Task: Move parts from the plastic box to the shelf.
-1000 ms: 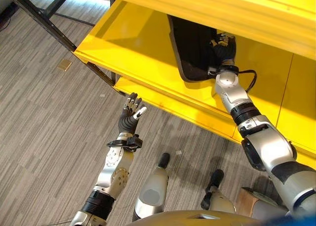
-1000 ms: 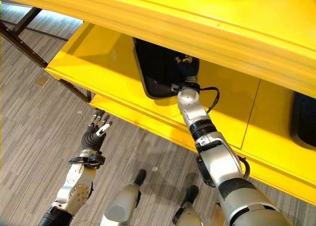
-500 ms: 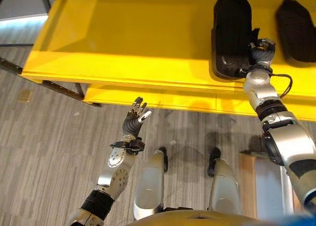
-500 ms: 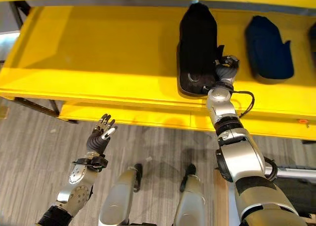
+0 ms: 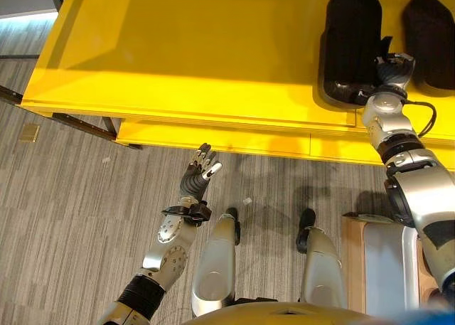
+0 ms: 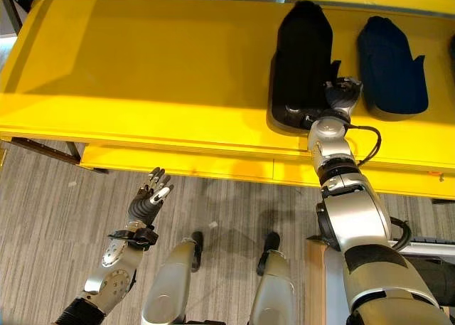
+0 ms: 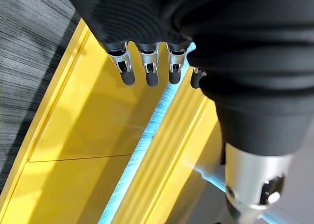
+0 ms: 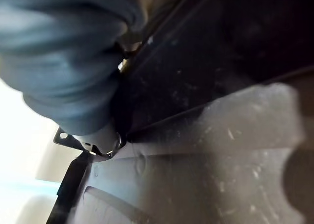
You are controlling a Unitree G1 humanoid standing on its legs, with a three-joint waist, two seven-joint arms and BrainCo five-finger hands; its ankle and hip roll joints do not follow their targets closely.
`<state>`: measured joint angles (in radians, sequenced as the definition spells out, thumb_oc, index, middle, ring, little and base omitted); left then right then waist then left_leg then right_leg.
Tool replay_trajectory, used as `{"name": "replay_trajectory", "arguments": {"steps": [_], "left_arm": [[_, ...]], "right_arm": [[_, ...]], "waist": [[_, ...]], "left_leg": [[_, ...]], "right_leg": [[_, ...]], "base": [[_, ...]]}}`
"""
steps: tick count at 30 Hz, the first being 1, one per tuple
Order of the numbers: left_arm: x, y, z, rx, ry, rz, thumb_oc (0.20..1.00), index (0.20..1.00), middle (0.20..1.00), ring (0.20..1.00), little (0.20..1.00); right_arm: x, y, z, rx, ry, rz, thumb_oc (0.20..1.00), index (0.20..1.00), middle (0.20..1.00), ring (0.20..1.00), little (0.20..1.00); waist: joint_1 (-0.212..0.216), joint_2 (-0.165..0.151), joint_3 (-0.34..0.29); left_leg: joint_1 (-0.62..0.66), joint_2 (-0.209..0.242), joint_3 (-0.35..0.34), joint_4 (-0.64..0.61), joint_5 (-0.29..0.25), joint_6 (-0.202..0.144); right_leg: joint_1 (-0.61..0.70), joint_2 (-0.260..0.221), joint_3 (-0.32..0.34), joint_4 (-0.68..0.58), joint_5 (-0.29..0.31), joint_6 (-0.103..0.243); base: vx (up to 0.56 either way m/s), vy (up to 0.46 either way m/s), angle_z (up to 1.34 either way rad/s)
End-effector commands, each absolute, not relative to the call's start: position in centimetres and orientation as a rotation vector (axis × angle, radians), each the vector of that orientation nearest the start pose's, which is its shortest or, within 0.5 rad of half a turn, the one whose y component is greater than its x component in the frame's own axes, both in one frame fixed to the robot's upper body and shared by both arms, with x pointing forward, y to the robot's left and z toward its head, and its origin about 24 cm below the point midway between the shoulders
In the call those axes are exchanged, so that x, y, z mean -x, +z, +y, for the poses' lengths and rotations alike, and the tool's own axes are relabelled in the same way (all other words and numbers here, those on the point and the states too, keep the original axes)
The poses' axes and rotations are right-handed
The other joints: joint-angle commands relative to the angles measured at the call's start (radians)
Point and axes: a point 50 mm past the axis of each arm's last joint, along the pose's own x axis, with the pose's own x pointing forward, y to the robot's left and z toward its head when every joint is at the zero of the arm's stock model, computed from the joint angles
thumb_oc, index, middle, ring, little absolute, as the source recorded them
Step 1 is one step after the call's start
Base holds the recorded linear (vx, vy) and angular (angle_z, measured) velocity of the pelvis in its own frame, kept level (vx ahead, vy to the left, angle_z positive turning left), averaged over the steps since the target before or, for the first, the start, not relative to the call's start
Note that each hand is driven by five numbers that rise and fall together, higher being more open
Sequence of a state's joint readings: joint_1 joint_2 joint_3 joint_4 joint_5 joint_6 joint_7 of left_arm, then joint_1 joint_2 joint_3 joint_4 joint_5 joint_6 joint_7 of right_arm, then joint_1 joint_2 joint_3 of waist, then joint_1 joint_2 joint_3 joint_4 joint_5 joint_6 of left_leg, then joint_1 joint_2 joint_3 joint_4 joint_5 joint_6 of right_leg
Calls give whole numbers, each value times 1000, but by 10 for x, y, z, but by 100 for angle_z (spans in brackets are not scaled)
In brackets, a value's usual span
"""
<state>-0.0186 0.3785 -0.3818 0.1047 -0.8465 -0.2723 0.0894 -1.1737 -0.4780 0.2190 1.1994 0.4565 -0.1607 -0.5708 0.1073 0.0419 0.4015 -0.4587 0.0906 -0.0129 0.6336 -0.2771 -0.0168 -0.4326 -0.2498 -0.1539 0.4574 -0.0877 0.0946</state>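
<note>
A long black part (image 5: 352, 40) lies on the yellow shelf (image 5: 178, 55), its narrow end pointing to the back. My right hand (image 5: 391, 67) is at the part's near right corner with its fingers curled over the edge; the right wrist view has the dark part's surface (image 8: 221, 136) pressed close against the hand. A second dark part (image 5: 430, 28) lies just to the right of the first. My left hand (image 5: 200, 174) is raised over the floor in front of the shelf, open, holding nothing, with its fingers (image 7: 147, 72) straight.
The shelf's lower yellow ledge (image 5: 234, 139) juts out towards me below the main board. A tan-rimmed box (image 5: 377, 268) stands on the floor at the lower right. Striped grey carpet (image 5: 71, 197) spreads to the left, with a dark frame leg (image 5: 78, 122).
The camera has swung, so the shelf now lies level across the top. My right hand stays on the black part on the shelf. My left hand remains raised and open.
</note>
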Motion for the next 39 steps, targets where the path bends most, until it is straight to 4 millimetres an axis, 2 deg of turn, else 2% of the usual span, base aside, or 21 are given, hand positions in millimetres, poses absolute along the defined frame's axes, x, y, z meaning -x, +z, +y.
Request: {"name": "replay_trajectory", "arguments": {"steps": [1,3,14,19,24,28,30,39], "left_arm": [[-244,49,159,444,-189,-55,1000,1000,1000,1000,1000],[-244,50,160,444,-188,-60,1000,1000,1000,1000,1000],[-247,57,163,425,-187,-89,1000,1000,1000,1000,1000],[-247,58,163,423,-186,-92,1000,1000,1000,1000,1000],[-247,59,163,422,-188,-98,1000,1000,1000,1000,1000],[-247,59,163,422,-188,-98,1000,1000,1000,1000,1000],[-246,60,162,418,-195,-98,1000,1000,1000,1000,1000],[-248,61,160,415,-199,-101,1000,1000,1000,1000,1000]], "right_arm": [[-410,281,-233,39,-635,-410,200,200,200,200,200],[-412,290,-223,53,-611,-438,200,200,200,200,200],[-413,307,-215,63,-597,-457,200,200,200,200,200],[-415,300,-214,78,-602,-418,200,200,200,200,200],[-416,288,-225,90,-637,-347,200,200,200,200,200],[-416,288,-225,90,-637,-347,200,200,200,200,200],[-417,278,-230,93,-649,-300,200,200,200,200,200],[-417,269,-228,4,-664,-264,200,200,200,200,200]], "waist": [[26,-33,-11],[31,-34,-9],[53,-35,1],[59,-36,7],[68,-31,14],[68,-31,14],[78,-26,20],[87,-20,28]], "left_leg": [[0,30,-98,-19,66,-63],[-8,24,-101,-14,67,-61],[-36,4,-109,15,52,-49],[-45,-2,-110,21,49,-45],[-54,-5,-113,29,46,-42],[-54,-5,-113,29,46,-42],[-60,-7,-120,33,47,-38],[-83,-16,-126,44,46,-32]], "right_leg": [[69,-61,32,45,4,50],[69,-65,28,46,6,50],[78,-75,14,42,9,51],[77,-76,12,38,12,51],[71,-77,11,44,10,49],[71,-77,11,44,10,49],[72,-75,6,49,7,48],[58,-77,0,59,4,46]], "base": [[20,9,6],[23,7,7],[12,11,9],[0,0,0],[0,0,0],[0,0,0],[0,0,0],[3,4,3]]}}
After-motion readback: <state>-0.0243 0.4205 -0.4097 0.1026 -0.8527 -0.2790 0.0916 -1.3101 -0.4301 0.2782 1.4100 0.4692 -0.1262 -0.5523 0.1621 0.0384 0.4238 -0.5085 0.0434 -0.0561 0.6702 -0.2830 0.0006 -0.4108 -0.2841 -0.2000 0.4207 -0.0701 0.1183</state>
